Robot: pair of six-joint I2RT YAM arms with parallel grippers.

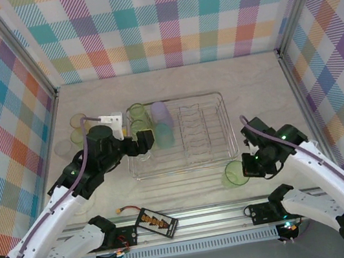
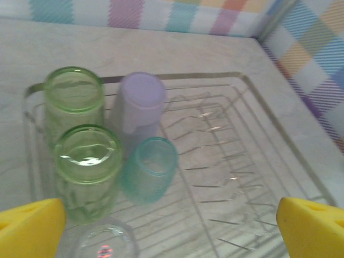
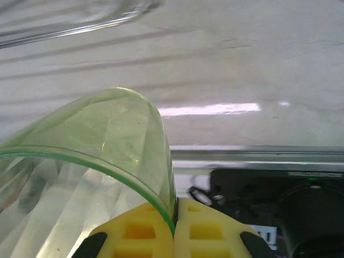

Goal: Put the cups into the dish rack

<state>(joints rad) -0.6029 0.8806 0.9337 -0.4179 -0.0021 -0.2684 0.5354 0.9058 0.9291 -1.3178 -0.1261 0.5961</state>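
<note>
**Q:** Right side. What do I have in hand?

**A:** My right gripper is clamped on the rim of a green cup, one pad inside the wall and one outside. The cup is lifting off the table just outside the near right corner of the rack. Its mouth is up, as far as I can judge.

**Q:** And the left?

**A:** My left gripper hangs over the rack's left end. Its fingers are spread wide with nothing between them. Below it stand a green pair, a lilac cup and a teal cup, with a clear cup nearest the lens. Three loose cups wait on the table left of the rack.

**Q:** What could go wrong from here?

**A:** In my judgement the hold is the weak point.
- **Grip:** a pinch on one thin wall lets the cup swing or slip as it leaves the table. Squeezing harder may bend the plastic.
- **Lift:** the cup must clear the rack's near rail. A low carry would catch the rail and shove the rack.
- **Placement:** the free wires lie in the right half, so I would load there. Heading left risks meeting my other arm and toppling the cups standing there.
</note>
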